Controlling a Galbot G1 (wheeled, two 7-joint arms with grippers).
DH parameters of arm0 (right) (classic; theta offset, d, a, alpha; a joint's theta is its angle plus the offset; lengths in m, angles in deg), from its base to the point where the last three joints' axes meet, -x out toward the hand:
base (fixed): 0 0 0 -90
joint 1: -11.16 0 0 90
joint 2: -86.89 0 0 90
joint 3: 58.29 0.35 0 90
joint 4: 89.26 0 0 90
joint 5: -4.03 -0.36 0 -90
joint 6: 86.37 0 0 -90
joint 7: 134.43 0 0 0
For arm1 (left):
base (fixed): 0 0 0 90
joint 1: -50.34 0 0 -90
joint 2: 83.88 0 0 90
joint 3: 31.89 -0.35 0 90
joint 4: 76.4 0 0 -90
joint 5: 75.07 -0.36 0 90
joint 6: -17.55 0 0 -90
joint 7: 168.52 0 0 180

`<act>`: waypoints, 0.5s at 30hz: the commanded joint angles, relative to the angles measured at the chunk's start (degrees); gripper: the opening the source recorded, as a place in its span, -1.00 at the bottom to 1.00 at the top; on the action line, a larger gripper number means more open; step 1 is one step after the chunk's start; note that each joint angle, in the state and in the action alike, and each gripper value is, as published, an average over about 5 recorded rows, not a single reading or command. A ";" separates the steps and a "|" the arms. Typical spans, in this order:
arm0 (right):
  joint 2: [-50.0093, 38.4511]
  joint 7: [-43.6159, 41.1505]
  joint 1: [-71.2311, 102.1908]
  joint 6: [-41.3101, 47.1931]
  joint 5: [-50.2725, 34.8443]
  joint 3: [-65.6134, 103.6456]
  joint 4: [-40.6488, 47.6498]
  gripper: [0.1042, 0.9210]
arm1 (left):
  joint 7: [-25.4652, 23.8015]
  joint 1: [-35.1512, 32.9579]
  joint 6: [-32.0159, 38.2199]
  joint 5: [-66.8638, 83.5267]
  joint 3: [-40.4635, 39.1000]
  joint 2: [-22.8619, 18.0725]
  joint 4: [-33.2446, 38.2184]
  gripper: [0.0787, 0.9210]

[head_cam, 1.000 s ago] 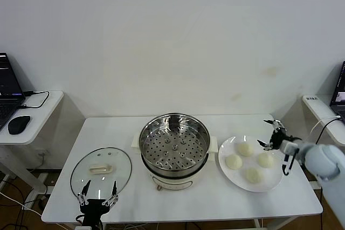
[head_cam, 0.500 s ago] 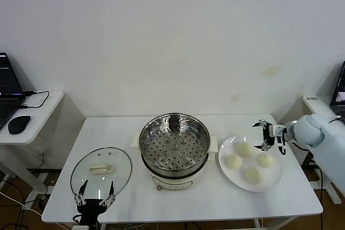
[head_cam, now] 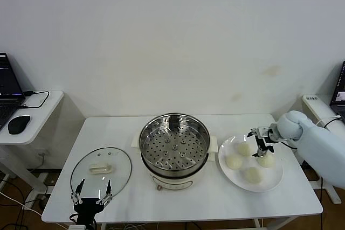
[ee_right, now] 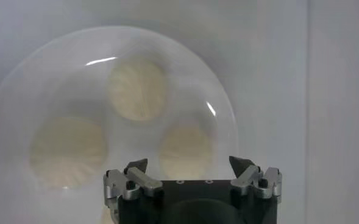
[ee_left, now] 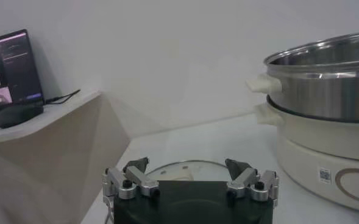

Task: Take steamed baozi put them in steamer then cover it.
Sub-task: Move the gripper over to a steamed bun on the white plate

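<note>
Sitting at the near edge of the table [head_cam: 178, 208], on the robot's left of the steamer [head_cam: 174, 146], the left gripper [head_cam: 89, 200] has its fingers spread apart and holds nothing. Just past it lies the cover [head_cam: 101, 169], flat on the table, with its cream handle up. It is beside the steamer on the same left side and does not touch it. From the left wrist, the cover [ee_left: 185, 171] shows just beyond the fingers, with the steamer [ee_left: 325, 115] off to one side.

On the other side of the steamer is a white plate [head_cam: 273, 181] with four steamed baozi [head_cam: 252, 174] on it. The right gripper [head_cam: 261, 141] hangs over the buns at the far side of the plate, fingers wide apart and empty. The right wrist view looks down on the plate [ee_right: 21, 91] and three baozi [ee_right: 136, 90].

The steamer basket has no buns in it.
</note>
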 commanded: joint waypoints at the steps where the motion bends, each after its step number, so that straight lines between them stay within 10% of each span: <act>1: 3.65 -0.98 -2.60 -0.25 1.14 -4.31 4.96 0.76 | -0.07 0.02 0.03 0.00 0.12 0.06 -0.01 0.77; 15: 6.73 0.25 -2.00 -0.25 2.39 -2.65 10.23 0.70 | -0.19 0.48 0.13 0.18 0.80 0.25 -0.15 0.77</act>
